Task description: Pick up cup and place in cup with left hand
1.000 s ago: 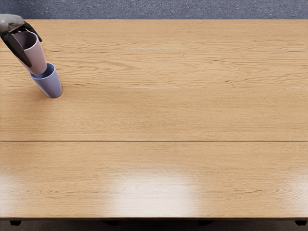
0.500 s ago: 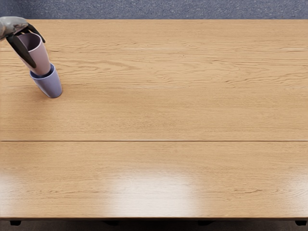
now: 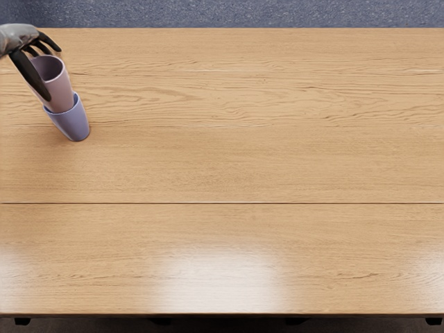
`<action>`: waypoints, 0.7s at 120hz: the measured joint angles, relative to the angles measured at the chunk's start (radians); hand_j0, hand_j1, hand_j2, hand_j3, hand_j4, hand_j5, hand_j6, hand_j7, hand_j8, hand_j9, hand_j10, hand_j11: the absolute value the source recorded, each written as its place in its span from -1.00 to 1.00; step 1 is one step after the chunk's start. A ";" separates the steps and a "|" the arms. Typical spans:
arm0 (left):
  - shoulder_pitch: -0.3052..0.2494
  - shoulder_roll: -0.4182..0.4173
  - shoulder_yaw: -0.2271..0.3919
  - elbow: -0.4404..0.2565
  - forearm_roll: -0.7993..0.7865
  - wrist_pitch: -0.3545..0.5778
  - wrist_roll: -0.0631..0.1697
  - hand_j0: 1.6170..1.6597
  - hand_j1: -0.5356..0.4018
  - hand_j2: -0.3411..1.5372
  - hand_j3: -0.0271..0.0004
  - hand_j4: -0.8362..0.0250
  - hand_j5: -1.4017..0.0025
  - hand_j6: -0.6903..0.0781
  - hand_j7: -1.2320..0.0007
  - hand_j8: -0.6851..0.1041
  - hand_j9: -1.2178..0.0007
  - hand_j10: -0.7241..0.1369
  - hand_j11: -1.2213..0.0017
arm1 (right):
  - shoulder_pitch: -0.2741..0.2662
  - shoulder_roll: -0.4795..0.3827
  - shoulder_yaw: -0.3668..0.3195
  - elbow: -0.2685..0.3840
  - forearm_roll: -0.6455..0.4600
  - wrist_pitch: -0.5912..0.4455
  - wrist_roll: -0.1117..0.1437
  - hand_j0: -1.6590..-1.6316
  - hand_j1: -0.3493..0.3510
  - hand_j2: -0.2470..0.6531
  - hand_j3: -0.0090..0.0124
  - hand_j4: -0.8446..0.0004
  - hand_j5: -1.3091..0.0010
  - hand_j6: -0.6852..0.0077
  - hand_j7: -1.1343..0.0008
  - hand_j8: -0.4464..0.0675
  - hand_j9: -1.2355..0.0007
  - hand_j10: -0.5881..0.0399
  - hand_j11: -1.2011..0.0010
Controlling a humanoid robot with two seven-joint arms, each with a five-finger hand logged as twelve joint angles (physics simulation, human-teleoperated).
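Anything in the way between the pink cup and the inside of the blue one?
Nothing visible. The pink cup already sits partly inside the blue cup; the left robot hand is up by the pink rim, not between them. The blue cup's interior is hidden.

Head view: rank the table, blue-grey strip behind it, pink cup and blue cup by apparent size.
1. Table
2. Blue-grey strip
3. Pink cup and blue cup: too close to rank; the pink cup's lower end is hidden in the blue cup, and it may be nearer the camera.
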 joint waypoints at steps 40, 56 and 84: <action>0.011 -0.015 0.001 0.000 -0.009 0.016 0.000 0.91 0.61 -0.61 0.97 0.66 0.78 0.50 0.75 0.45 0.75 0.40 0.74 | 0.000 0.000 0.000 0.000 0.000 0.000 0.000 -0.93 -1.00 -0.45 -0.16 1.00 1.00 0.98 1.00 0.74 1.00 0.87 1.00; 0.012 -0.015 0.002 0.000 -0.017 0.017 0.000 0.91 0.65 -0.61 0.97 0.70 0.81 0.53 0.79 0.48 0.78 0.44 0.78 | 0.000 0.000 0.000 0.000 0.000 0.000 0.000 -0.93 -1.00 -0.45 -0.16 1.00 1.00 0.98 1.00 0.74 1.00 0.87 1.00; 0.010 -0.020 0.002 0.000 -0.020 0.017 0.000 0.92 0.67 -0.62 0.97 0.73 0.83 0.56 0.81 0.50 0.81 0.47 0.81 | 0.000 0.000 0.000 0.000 0.000 0.000 0.000 -0.93 -1.00 -0.45 -0.16 1.00 1.00 0.98 1.00 0.74 1.00 0.87 1.00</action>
